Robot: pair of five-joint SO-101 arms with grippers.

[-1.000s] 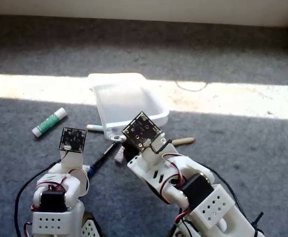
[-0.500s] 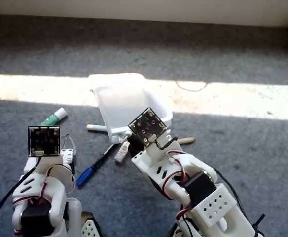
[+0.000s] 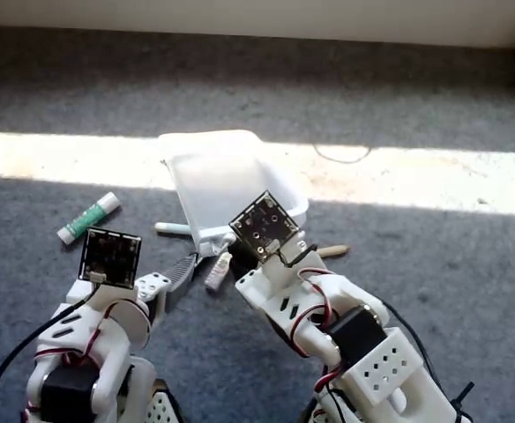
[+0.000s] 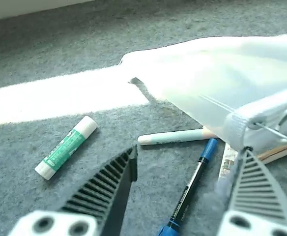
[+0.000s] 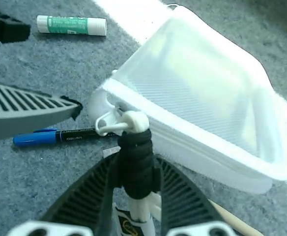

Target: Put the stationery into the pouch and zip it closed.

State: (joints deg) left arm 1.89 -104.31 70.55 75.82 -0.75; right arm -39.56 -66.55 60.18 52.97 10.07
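Surface first: it's all grey carpet (image 3: 434, 291), no hard desk top showing.

Nearest the arms, the left gripper (image 4: 189, 152) hangs wide open with nothing in it, just on the near left of the pouch (image 3: 213, 176). Under it is a blue pen (image 4: 190, 189), lying with one end pointing at the pouch's near corner. The right gripper (image 5: 135, 157) is clamped tight on a black-wrapped pull at that near corner of the pouch, right at the zipper end, so the two grippers sit close together.

A pale marker sticks out from under the pouch's left side, and tucked against the near edge is a small white piece (image 3: 215, 273); can't tell what that one is. A wooden stick (image 3: 332, 251) pokes out from the near right side of the pouch, partly behind the right arm. The glue stick (image 3: 88, 218) lies well off to the pouch's left, apart from everything else.

The pouch is white, see-through-ish and gaping open, mouth up.

A bright band of sunlight (image 3: 416, 176) crosses the carpet from edge to edge, running under the far half of the pouch. A thin loop of thread (image 3: 341, 157) lies in it, right of the pouch. Beyond the pouch there's a wide stretch of shaded carpet up to a pale strip (image 3: 257, 18) along the far edge, and more carpet runs out to the pouch's right.
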